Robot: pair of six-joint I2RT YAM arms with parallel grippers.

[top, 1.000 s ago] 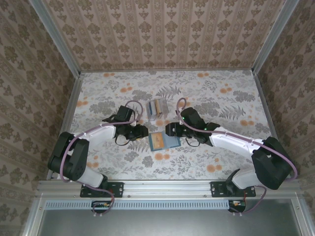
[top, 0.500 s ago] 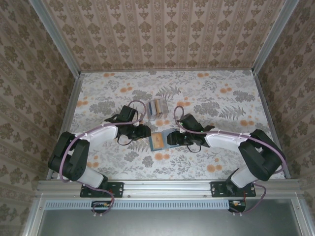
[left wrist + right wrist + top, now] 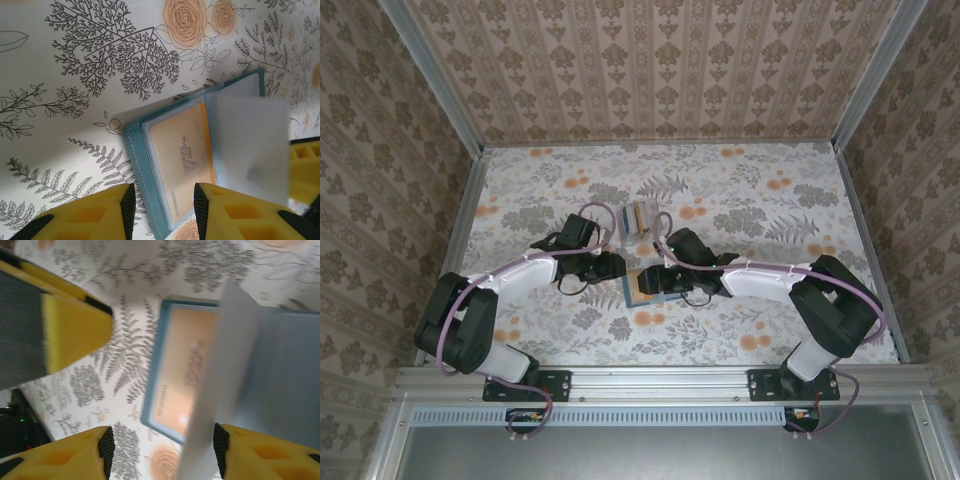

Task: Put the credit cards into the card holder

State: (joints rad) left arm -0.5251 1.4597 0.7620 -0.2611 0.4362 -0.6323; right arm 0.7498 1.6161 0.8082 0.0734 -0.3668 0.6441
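**Mid-table: wallet open, one sleeve filled**

Between both arms the card holder (image 3: pixel 650 285) lies open, with a yellow-tan card (image 3: pixel 180 150) in its left sleeve. Left gripper (image 3: pixel 163 189) hovers open just off the holder's left edge, not steadying it. Right gripper (image 3: pixel 162 432), jaws wide, has a whitish leaf (image 3: pixel 225 365) tilted up beside one finger, card or sleeve unclear. Spare cards (image 3: pixel 638 214) stand in the clear box (image 3: pixel 625 228).

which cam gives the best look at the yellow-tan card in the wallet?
Left wrist: the yellow-tan card lies sharp and nearly whole in the open card holder, in its sleeve, print readable. Right wrist shows it blurred, partly hidden by a whitish sheet. Top external shows a tiny tan patch.
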